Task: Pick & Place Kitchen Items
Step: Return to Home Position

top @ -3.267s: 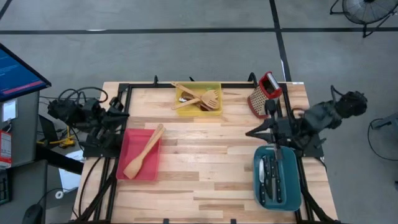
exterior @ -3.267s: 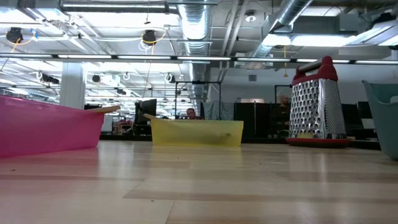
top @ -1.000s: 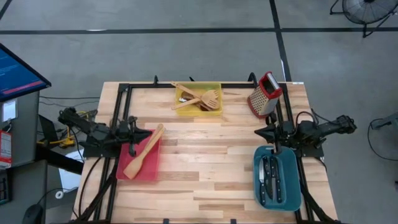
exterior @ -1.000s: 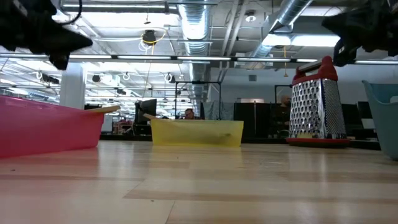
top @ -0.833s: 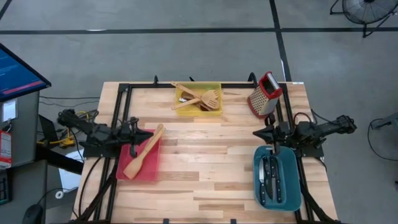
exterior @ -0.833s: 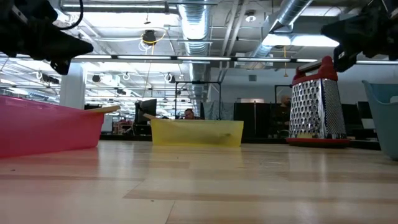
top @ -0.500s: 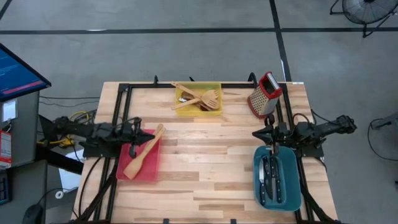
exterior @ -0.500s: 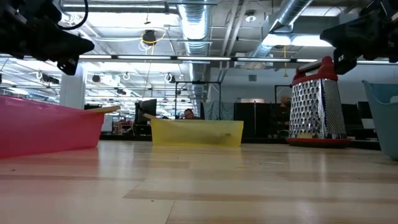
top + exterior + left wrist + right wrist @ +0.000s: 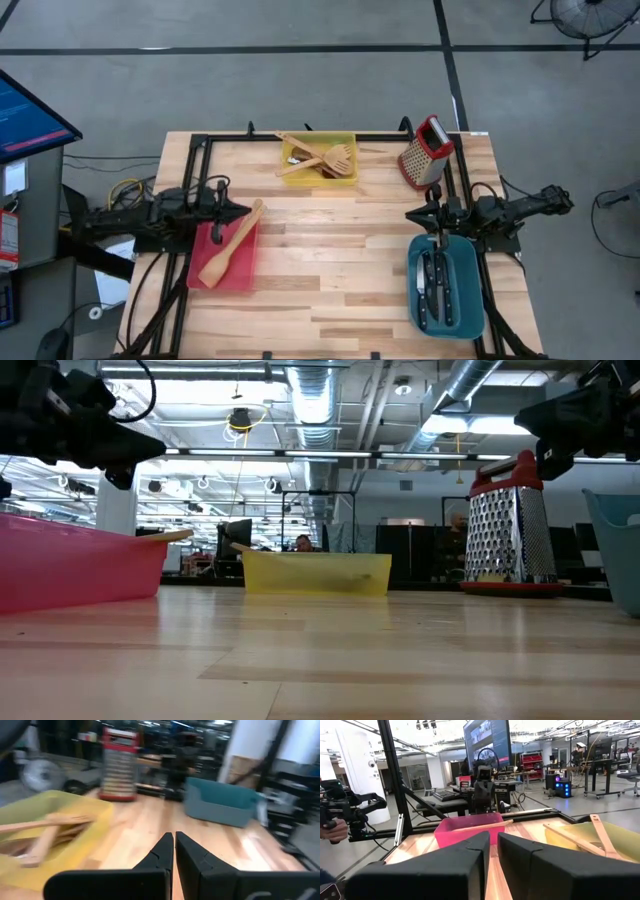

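The left gripper (image 9: 238,211) stands at the left side of the table (image 9: 340,262), raised above the rear edge of the red bin (image 9: 243,272). Its fingers are pressed together with nothing between them, as the left wrist view confirms. Two pale wooden utensils lie slantwise, one against the other, in the red bin, blades toward the front and handle ends resting over the rear rim, just beside the gripper tip. Whether it touches them cannot be told from above, though the low view shows the gripper well clear of the bin top. The yellow bin (image 9: 350,140) stands at the rear centre and holds several pale wooden utensils (image 9: 312,160), among them a slotted turner (image 9: 340,155), with some handles jutting over its left rim. The grater (image 9: 427,150) stands upright at the right rear corner, outside any bin. The right gripper (image 9: 412,214) is held between the grater and the teal bin (image 9: 472,290), raised off the table. Its fingers are closed to a narrow slit and grip nothing. Several black-handled knives (image 9: 435,282) lie lengthwise in the teal bin at the right front.
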Action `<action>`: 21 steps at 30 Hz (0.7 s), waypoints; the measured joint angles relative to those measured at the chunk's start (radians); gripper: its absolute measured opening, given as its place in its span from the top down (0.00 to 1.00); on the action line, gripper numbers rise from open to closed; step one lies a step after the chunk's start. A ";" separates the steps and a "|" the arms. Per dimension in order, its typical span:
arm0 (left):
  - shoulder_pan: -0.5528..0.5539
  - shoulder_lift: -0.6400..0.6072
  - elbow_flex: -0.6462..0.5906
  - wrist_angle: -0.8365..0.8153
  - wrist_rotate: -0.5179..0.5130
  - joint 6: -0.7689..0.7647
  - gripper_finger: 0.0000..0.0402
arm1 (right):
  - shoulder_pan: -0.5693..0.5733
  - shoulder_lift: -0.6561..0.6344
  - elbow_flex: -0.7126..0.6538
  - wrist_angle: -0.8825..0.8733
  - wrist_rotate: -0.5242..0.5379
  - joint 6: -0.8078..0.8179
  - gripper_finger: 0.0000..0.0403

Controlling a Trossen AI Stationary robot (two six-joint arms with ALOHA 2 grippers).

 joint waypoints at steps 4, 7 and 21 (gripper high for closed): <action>0.033 0.002 -0.001 0.019 0.256 0.024 1.00 | 0.000 0.000 0.000 0.000 0.000 0.000 0.88; 0.046 0.017 -0.001 0.029 0.399 0.091 1.00 | 0.000 0.000 0.000 0.000 0.000 0.000 0.88; 0.164 0.103 -0.037 0.136 0.362 0.078 1.00 | 0.000 0.000 0.000 0.000 0.000 0.000 0.88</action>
